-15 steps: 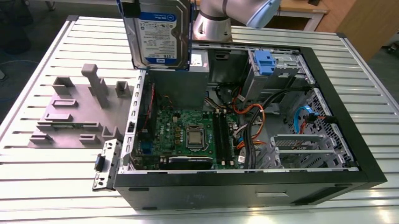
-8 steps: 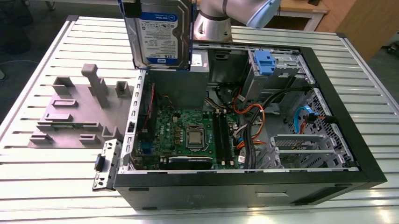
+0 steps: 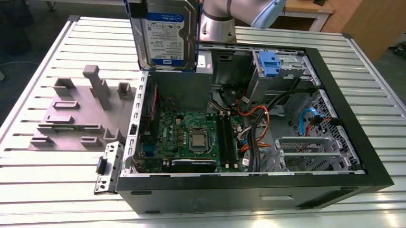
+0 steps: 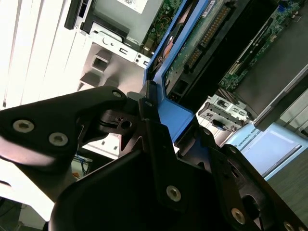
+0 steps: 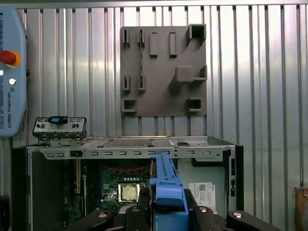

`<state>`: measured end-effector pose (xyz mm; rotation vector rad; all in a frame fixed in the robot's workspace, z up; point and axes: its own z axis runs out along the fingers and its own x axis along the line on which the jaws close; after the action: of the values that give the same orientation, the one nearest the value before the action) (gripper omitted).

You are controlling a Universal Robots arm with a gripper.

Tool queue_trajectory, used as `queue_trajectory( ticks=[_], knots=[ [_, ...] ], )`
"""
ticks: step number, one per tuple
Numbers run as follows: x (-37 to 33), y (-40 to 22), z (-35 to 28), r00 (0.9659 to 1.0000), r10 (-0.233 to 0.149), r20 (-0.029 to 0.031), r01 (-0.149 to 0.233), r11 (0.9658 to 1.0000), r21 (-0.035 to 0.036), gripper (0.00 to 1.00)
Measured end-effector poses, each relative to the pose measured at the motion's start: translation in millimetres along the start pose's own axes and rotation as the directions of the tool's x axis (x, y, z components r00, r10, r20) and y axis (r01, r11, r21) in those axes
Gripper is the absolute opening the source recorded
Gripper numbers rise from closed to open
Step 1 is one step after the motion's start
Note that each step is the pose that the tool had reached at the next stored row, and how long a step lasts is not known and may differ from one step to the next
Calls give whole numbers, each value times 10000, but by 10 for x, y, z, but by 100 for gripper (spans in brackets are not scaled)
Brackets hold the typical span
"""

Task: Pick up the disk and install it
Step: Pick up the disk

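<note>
In the exterior view your disk [image 3: 163, 35] is up in the air, standing on edge over the open computer case [image 3: 254, 178], toward the desk [image 3: 51, 185] edge where the arm [image 3: 219, 21] stands. Second wrist view: your claw [image 4: 175, 122] is clamped tight on the disk's blue edge. First wrist view: the disk hangs edge-on above the motherboard [image 5: 108, 187], with the grey fixture plate [image 5: 163, 72] on the desk beyond the case.

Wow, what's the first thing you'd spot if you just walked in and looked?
The disk with its blue-and-white label hangs upright above the open computer case in the exterior view. The gripper is shut on its blue frame. On the exterior view's left, a grey plate with slots lies beside the case.
</note>
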<state>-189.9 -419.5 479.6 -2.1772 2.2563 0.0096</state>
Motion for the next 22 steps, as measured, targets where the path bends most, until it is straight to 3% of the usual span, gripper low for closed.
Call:
queue_trajectory(
  ticks=[9, 22],
  knots=[
    [-2, -58, 0, 10000, 0, 0, 0, 10000, 0, 36],
    [-3, -71, 0, 10000, 0, 0, 0, 10000, 0, 36]
  ],
)
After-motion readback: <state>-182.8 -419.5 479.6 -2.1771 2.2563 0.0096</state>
